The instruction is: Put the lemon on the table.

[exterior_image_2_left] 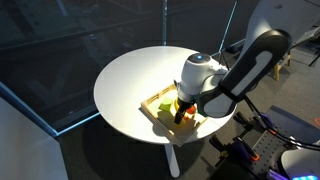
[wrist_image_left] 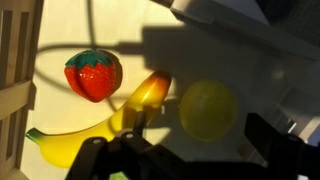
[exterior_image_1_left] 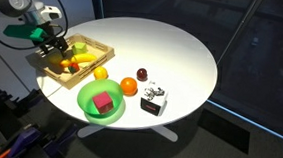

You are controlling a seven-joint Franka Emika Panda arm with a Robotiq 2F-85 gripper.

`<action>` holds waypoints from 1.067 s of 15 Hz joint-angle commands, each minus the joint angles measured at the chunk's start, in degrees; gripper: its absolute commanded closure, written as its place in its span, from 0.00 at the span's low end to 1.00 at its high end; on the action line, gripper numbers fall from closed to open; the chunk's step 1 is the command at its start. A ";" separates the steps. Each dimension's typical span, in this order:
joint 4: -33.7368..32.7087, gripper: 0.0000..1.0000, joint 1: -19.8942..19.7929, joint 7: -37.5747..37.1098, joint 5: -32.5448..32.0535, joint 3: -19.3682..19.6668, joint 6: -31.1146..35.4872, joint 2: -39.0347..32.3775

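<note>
Lemon (wrist_image_left: pixel 207 108) sits in the tray (wrist_image_left: pixel 12 60), just beside the banana's orange-yellow tip. Gripper (wrist_image_left: pixel 190 150) above tray, jaws spread, empty. Likely risk: crowding. A finger lands on the neighbour, or the round lemon squirts sideways on closing and never leaves the tray.

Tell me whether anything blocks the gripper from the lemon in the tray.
Nothing visible does. The gripper hovers over the wooden tray; in the wrist view the lemon lies bare below it. The banana's orange-yellow tip sits close beside it and might crowd one finger.
</note>
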State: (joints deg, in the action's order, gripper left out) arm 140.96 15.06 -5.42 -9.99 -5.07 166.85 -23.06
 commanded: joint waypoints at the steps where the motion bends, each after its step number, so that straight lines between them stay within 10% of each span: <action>1: -1.51 0.00 1.45 -0.65 0.19 1.07 1.43 -2.07; 12: -3.28 0.00 5.89 -1.36 -0.83 3.96 -0.32 -3.37; 13: -3.30 0.25 6.05 -1.30 -0.81 4.05 -0.41 -3.40; 16: -3.37 0.44 6.28 -1.18 -0.74 4.24 -0.51 -3.60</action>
State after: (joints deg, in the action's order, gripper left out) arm 138.63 20.38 -5.42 -9.99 -1.77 167.53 -26.28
